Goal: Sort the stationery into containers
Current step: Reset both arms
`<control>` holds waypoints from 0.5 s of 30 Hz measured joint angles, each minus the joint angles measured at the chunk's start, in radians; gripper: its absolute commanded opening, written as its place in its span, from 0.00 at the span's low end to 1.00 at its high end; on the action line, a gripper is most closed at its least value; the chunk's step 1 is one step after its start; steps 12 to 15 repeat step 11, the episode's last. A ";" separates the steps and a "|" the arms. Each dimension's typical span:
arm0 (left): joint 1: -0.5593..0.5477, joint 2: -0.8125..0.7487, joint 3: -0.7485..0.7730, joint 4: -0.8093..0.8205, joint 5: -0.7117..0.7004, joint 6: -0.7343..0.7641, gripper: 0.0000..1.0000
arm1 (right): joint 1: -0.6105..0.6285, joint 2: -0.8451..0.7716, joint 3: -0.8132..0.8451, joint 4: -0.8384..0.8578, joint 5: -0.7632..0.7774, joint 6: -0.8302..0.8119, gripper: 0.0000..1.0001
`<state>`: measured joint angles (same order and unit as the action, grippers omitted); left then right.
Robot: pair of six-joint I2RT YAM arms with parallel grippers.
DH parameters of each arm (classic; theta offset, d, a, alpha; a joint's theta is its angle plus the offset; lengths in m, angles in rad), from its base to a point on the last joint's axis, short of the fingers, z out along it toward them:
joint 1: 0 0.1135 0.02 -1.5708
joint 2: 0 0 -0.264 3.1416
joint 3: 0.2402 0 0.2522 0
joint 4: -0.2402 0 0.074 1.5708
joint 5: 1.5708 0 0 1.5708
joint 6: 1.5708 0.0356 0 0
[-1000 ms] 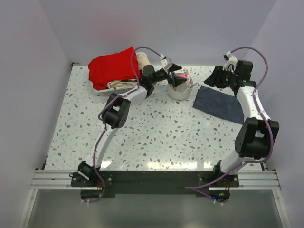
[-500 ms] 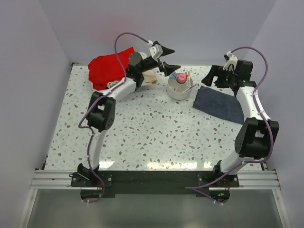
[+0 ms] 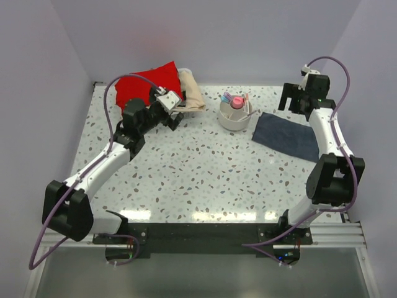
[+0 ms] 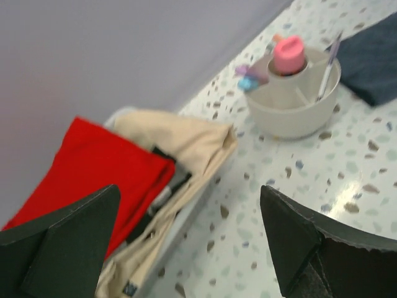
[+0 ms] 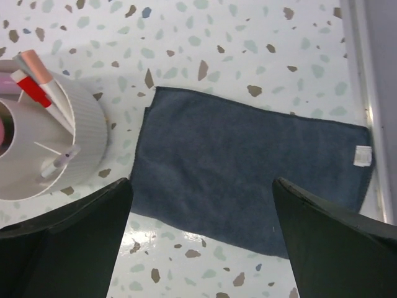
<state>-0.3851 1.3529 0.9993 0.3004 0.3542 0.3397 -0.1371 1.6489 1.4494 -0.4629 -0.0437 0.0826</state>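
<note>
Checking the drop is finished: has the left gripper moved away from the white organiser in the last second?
Yes. The left gripper has pulled leftward, from over the white organiser to beside the red cloth.

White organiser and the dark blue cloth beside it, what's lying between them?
Nothing. In the right wrist view only a narrow strip of bare speckled table separates the white organiser from the dark blue cloth; they don't touch.

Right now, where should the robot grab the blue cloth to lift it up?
Probably straight down from above, pinching the dark blue-grey cloth near the end with the white tag. It lies flat, so no side offers a hold, and that end is farthest from the white organiser. The open right end effector hangs above it.
</note>
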 measured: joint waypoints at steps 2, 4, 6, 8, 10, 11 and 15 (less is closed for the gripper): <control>0.012 -0.029 -0.038 -0.084 -0.085 0.005 1.00 | 0.004 0.000 0.024 -0.039 0.057 -0.006 0.99; 0.026 -0.047 -0.049 -0.154 -0.144 0.004 1.00 | 0.006 0.000 0.027 -0.067 0.092 -0.006 0.99; 0.037 -0.069 -0.048 -0.216 -0.195 0.005 1.00 | 0.006 0.000 0.020 -0.098 0.113 -0.006 0.99; 0.044 -0.094 -0.049 -0.257 -0.230 0.015 1.00 | 0.006 -0.008 -0.005 -0.105 0.114 -0.010 0.99; 0.044 -0.113 -0.048 -0.279 -0.249 0.025 1.00 | 0.006 -0.024 -0.041 -0.104 0.105 -0.018 0.99; 0.044 -0.119 -0.048 -0.291 -0.256 0.032 1.00 | 0.006 -0.038 -0.067 -0.099 0.099 -0.025 0.99; 0.044 -0.119 -0.048 -0.291 -0.256 0.032 1.00 | 0.006 -0.038 -0.067 -0.099 0.099 -0.025 0.99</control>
